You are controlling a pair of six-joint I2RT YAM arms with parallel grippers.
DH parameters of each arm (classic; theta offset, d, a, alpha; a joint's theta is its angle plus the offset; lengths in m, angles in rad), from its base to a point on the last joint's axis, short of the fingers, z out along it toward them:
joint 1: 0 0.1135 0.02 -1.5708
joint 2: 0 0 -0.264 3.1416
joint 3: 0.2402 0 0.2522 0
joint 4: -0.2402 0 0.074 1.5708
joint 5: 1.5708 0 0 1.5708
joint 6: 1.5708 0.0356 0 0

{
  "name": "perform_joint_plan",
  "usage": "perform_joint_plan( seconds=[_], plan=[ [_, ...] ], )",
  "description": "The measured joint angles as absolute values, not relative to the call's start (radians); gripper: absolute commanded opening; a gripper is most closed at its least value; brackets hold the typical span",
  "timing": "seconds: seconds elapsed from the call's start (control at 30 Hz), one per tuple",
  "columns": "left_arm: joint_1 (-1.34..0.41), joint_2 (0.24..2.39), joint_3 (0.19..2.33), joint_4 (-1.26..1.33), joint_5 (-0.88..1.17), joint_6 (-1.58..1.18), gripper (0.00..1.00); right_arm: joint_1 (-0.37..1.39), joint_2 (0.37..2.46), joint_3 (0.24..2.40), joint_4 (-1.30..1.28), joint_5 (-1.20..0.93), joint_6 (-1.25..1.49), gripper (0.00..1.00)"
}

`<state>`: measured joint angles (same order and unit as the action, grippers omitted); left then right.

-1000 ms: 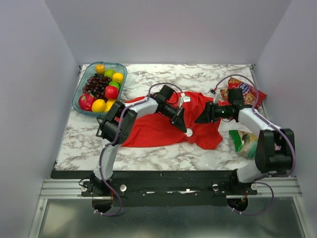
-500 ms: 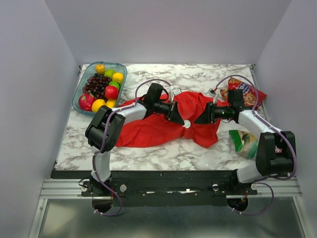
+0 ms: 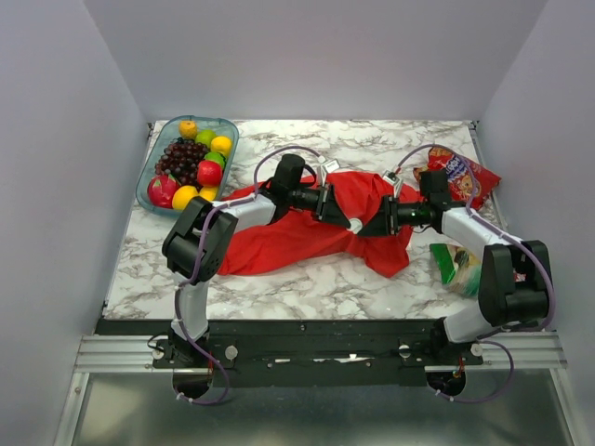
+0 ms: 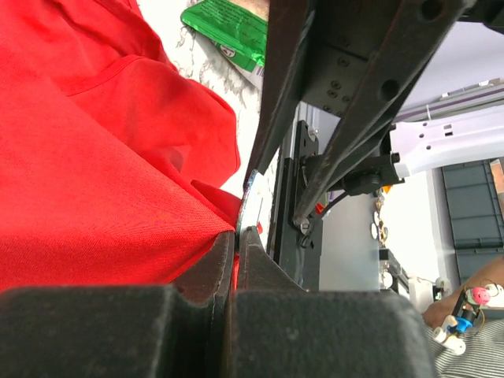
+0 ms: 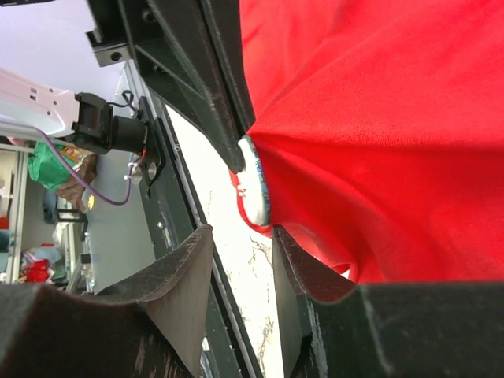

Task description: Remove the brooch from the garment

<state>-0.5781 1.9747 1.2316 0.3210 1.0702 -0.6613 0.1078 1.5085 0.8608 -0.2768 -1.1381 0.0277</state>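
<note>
The small whitish round brooch (image 5: 253,187) sat pinned to a raised fold of the bright red soft-cloth T-shirt (image 3: 288,243), near the middle of the table and right between the 2 arms. The left gripper (image 3: 346,219) was pressed fully closed on the red cloth just behind the pin, so the fabric drew into a taut peak with the brooch at its tip. In the right wrist view the brooch showed edge-on, a thin disc whose long line ran almost straight toward the camera, tilted slightly. It lay just ahead of the right gripper (image 5: 242,234), roughly in line with the gap. That gripper's 2 black padded fingers (image 5: 177,272) stood partly apart and held nothing; neither touched the pin yet. The right arm seemed the 1 placed to take it. A short advance would likely bring the disc's 2 flat faces between the pads, provided the tilt did not let the rim slip out. Further off, on the white marble tabletop (image 3: 279,288), a green snack packet (image 3: 456,265) lay beside the right arm
</note>
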Motion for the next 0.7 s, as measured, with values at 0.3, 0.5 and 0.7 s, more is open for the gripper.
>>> perform_joint_plan(
  seconds=[0.3, 0.5, 0.7],
  plan=[
    [-0.578, 1.98, 1.232, 0.354, 1.075, -0.687, 0.0, 0.117, 1.545, 0.865, -0.258, -1.135, 0.042, 0.36],
    [-0.578, 1.987, 1.232, 0.358, 1.079, -0.693, 0.0, 0.117, 1.545, 0.867, -0.24, -1.134, 0.061, 0.28],
    [-0.578, 1.991, 1.232, 0.361, 1.087, -0.698, 0.06, 0.117, 1.545, 0.867, -0.229, -1.133, 0.061, 0.05]
  ],
)
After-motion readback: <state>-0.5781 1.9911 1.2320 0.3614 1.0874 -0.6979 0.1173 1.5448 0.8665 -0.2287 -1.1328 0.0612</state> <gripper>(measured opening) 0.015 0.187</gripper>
